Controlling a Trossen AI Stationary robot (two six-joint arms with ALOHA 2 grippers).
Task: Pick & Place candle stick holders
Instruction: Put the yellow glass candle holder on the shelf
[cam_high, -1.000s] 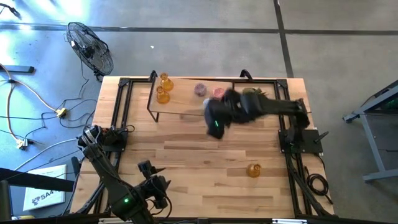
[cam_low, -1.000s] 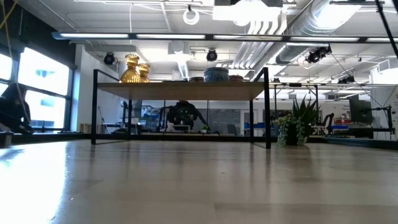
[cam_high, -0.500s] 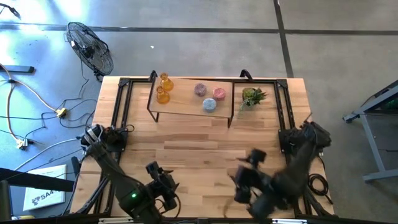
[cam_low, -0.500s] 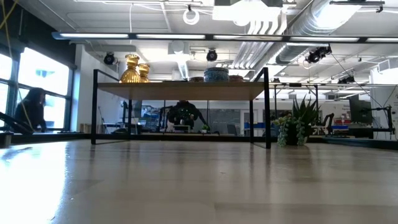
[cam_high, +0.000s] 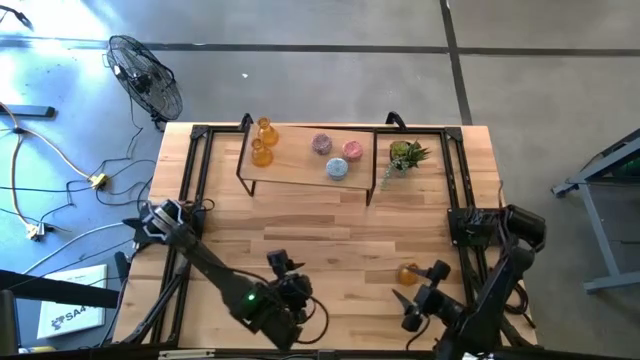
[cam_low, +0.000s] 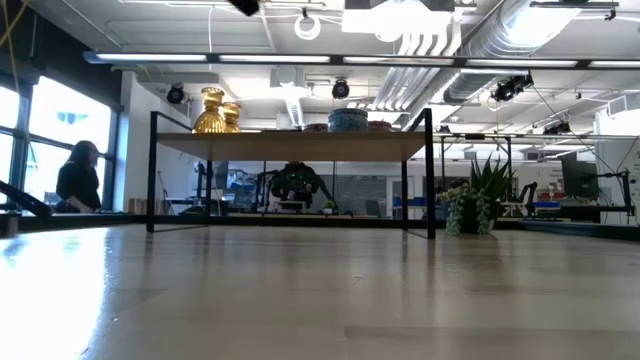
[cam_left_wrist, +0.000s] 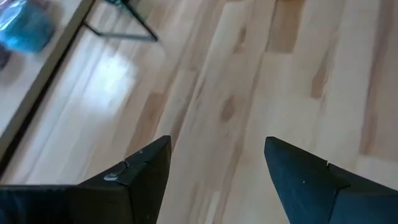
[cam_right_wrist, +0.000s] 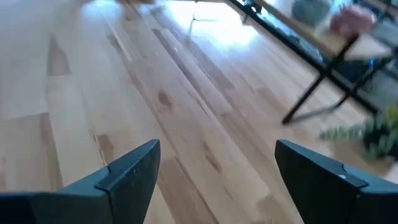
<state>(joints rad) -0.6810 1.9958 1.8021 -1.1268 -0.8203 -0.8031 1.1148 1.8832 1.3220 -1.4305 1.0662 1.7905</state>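
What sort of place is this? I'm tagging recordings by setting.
Probably a robotics lab in an open industrial hall: bare ceiling ducts, a concrete floor with a floor fan, and a wooden table in a black frame.

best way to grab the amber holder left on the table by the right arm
Probably the narrow neck of the amber holder, coming straight down from above: it looks to stand on open wood with nothing crowding it. The right tool, jaws open and empty, is just beside it.

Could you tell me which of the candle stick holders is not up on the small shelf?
The amber holder standing alone on the bare tabletop, close beside the right gripper. The other five, two amber, two pink and one light blue, all stand on the shelf.
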